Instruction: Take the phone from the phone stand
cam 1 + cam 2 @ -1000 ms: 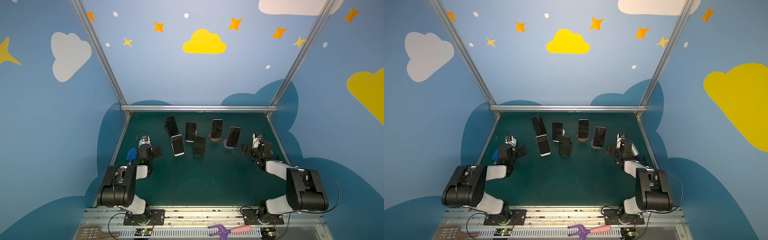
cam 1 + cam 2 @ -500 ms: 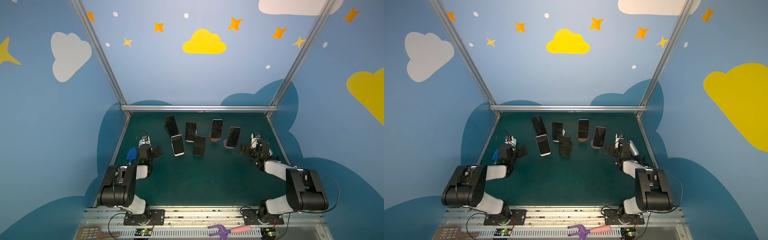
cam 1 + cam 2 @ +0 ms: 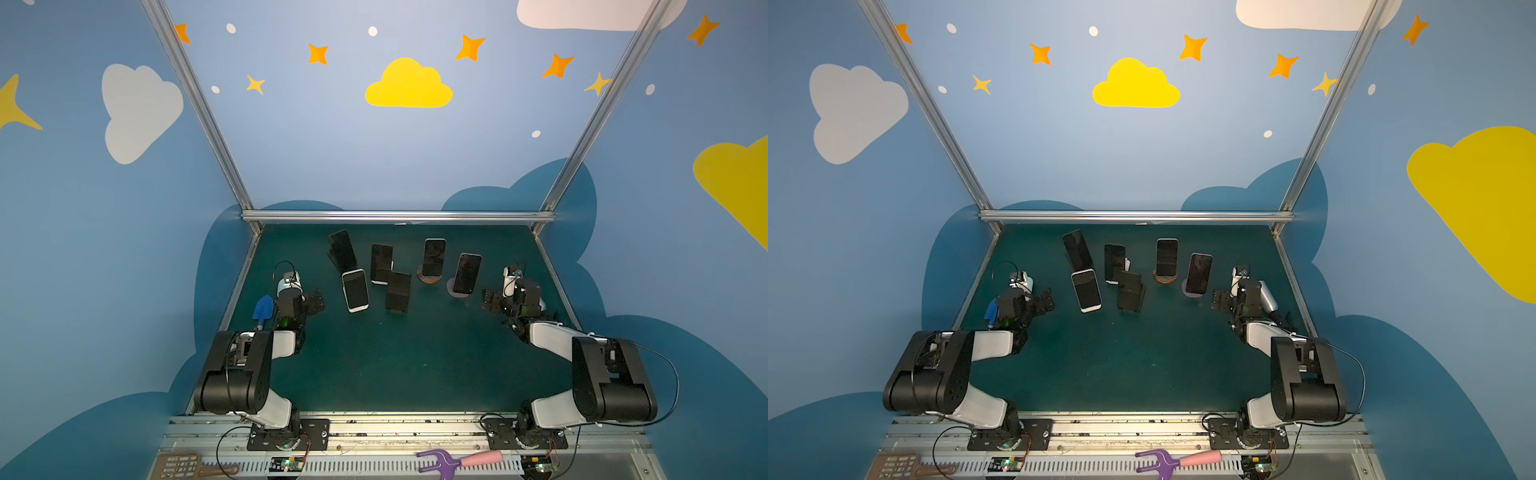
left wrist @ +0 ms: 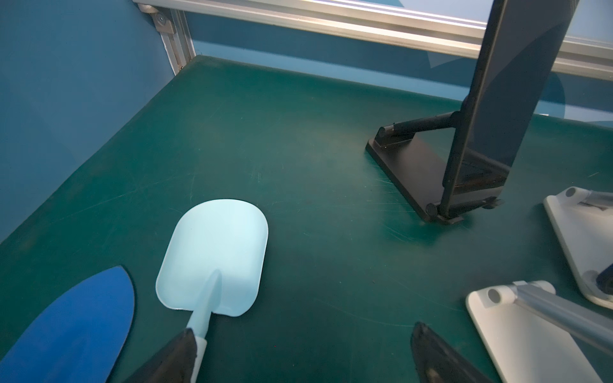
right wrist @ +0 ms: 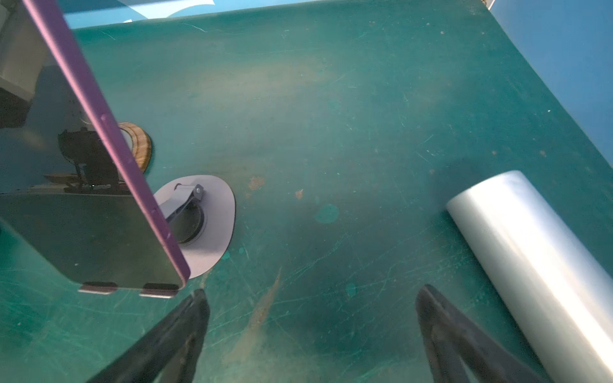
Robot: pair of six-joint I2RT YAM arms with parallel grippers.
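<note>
Right claw [image 3: 491, 300], wide open, has edged left toward the phone [image 3: 467, 273]; left claw [image 3: 314, 302] open, idle. Grasp next, I judge.

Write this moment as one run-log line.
stage: pre-grasp | left gripper: open, empty | right gripper: open, empty | purple phone: on stand, untouched

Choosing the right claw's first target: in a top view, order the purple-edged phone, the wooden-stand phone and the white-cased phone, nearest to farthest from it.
1. Purple-edged phone, close beside the right claw.
2. Wooden-stand phone, mid-back.
3. White-cased phone, left of centre.
</note>
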